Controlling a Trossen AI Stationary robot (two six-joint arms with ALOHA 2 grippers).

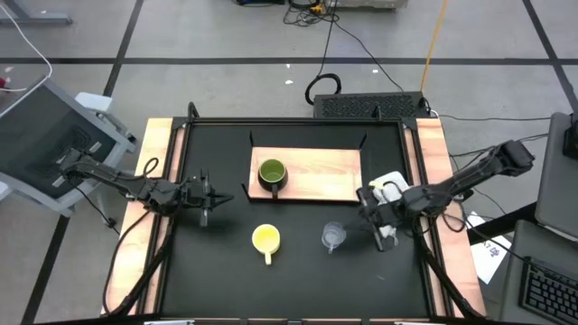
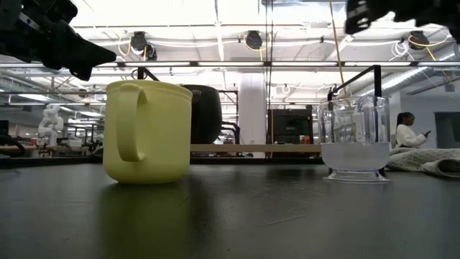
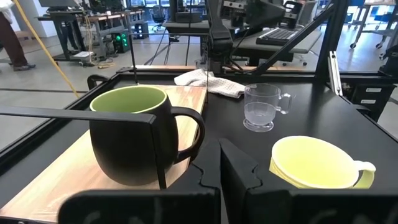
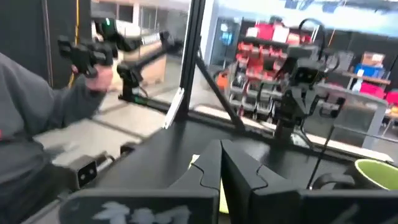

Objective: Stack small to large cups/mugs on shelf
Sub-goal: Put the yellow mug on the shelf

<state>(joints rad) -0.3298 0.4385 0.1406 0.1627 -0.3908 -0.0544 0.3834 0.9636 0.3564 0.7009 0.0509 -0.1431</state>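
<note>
I'm seeing the olive-green mug [image 1: 272,174] sitting empty on the shelf [image 1: 321,173], at its left end. The yellow mug [image 1: 265,239] and clear cup [image 1: 333,236] are standing empty on the worktop [image 1: 217,262] in front. Left end effector [image 1: 207,199] and right end effector [image 1: 383,227] are both hovering closed, gripping nothing.

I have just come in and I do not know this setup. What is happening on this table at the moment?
Nothing is being held right now. The dark green mug already stands on the wooden shelf. The yellow mug and the small clear cup wait on the black table in front of it. The left gripper hovers shut left of the shelf. The right gripper is also shut, by the shelf's right end near a white cloth.
</note>
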